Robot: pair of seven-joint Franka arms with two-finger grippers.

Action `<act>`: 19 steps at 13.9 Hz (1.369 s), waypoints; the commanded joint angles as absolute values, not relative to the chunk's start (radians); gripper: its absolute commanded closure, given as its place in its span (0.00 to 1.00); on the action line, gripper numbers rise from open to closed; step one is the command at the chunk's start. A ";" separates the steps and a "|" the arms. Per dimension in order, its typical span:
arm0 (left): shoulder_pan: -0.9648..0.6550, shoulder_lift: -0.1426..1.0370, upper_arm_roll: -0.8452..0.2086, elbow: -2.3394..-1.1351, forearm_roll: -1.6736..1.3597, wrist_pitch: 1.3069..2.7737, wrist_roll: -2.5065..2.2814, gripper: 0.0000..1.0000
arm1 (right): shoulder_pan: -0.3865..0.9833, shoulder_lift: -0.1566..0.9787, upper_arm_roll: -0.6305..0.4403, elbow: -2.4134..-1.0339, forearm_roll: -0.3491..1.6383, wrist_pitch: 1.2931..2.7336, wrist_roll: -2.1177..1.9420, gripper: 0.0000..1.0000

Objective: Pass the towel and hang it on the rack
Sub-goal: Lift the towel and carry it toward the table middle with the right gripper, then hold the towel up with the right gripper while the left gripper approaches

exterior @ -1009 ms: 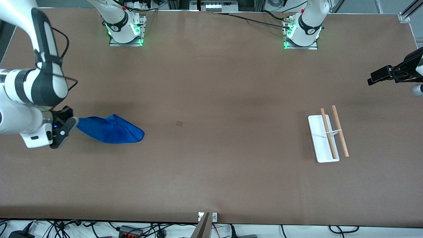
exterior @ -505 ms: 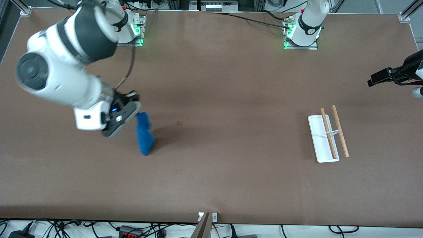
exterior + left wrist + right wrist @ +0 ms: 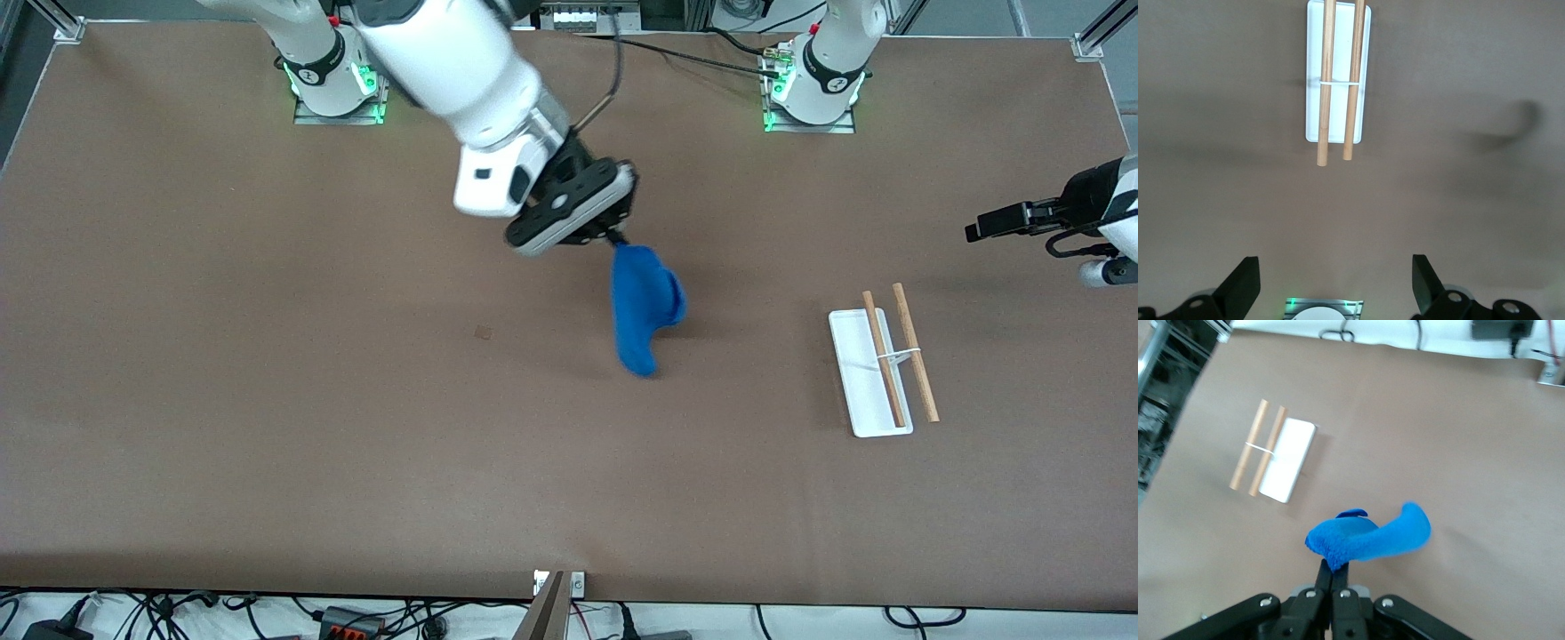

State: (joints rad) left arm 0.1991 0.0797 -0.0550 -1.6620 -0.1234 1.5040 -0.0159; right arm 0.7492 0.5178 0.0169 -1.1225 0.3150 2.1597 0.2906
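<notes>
The right gripper [image 3: 615, 233], upper centre of the front view, pinches one end of the towel [image 3: 642, 307], which dangles bunched in the air over the table's [image 3: 267, 444] middle. The rack [image 3: 880, 366] stands at centre right, toward the left arm's end. The left gripper [image 3: 978, 227] waits at the right edge, fingers [image 3: 1238, 290] spread apart.

I find no readable text, no labels or brand names, no numbers or signs, only small round emblems on both arm bases [image 3: 311, 76], too tiny to read
</notes>
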 commanded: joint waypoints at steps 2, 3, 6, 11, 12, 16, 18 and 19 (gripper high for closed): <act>0.204 0.095 -0.071 -1.631 -0.146 1.444 -0.009 0.00 | 0.851 0.567 0.002 -1.088 0.341 2.339 0.481 1.00; 0.201 0.095 -0.071 -1.629 -0.147 1.406 -0.009 0.00 | 0.879 0.577 0.000 -1.086 0.339 2.389 0.527 1.00; 0.193 0.142 -0.074 -1.606 -0.155 1.368 0.100 0.00 | 0.902 0.583 0.002 -1.088 0.342 2.465 0.569 1.00; 0.228 0.236 -0.075 -1.583 -0.349 1.436 0.592 0.00 | 0.914 0.586 0.003 -1.088 0.342 2.483 0.572 1.00; 0.236 0.274 -0.075 -1.585 -0.406 1.442 0.738 0.00 | 0.919 0.589 0.002 -1.088 0.342 2.496 0.572 1.00; 0.209 0.380 -0.078 -1.597 -0.622 1.463 1.159 0.00 | 0.927 0.597 0.002 -1.088 0.341 2.522 0.571 1.00; 0.195 0.431 -0.087 -1.609 -0.714 1.462 1.305 0.00 | 0.927 0.597 0.002 -1.088 0.341 2.522 0.571 1.00; 0.192 0.449 -0.115 -1.620 -0.782 1.462 1.381 0.00 | 0.927 0.597 0.002 -1.088 0.341 2.522 0.571 1.00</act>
State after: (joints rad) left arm 0.1999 0.4118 -0.0867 -1.6245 -0.6930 1.4635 1.2474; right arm 0.9165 0.5833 0.0104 -1.1175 0.3216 2.5159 0.5577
